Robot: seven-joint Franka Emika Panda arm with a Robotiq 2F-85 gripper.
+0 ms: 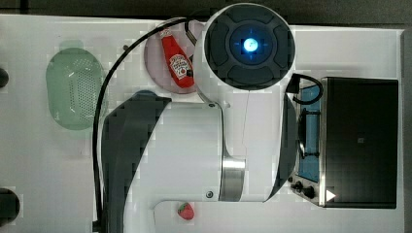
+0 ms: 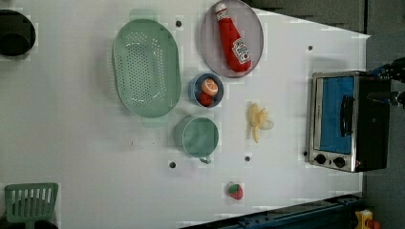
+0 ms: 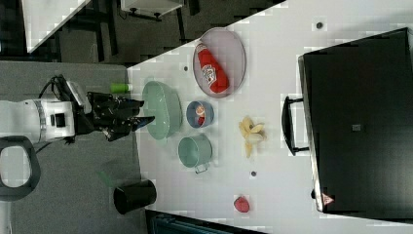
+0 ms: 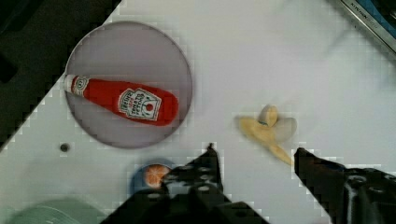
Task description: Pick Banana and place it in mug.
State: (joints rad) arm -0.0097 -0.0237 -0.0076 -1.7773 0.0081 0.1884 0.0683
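While the end effector (image 4: 254, 161) hangs high over the table (image 2: 95, 157) with its dark fingers (image 4: 205, 172) spread and nothing between them, the step in hand is judged to be the approach to the fruit; in the wrist view the small pale yellow-cream peeled banana (image 4: 266, 130) is seen lying on bare table just beyond the fingertips, so little sideways correction seems needed; a straight descent is advised, with the jaws turned across the narrow body of the fruit rather than along it, since the splayed peel flaps offer a poor hold; the fingers should be brought low enough to straddle the flesh before being closed. In the left view the banana (image 2: 258, 121) is found between the round teal-green mug with a small side handle (image 2: 198, 137) and the steel toaster oven with a blue-tinted door (image 2: 341, 119), apart from both; the small dark-blue cup holding an orange slice (image 2: 206, 89) stands just beside the mug, so the carry should be aimed with care; the red ketchup bottle (image 2: 233, 38) on its grey oval plate (image 2: 255, 28) lies well clear.
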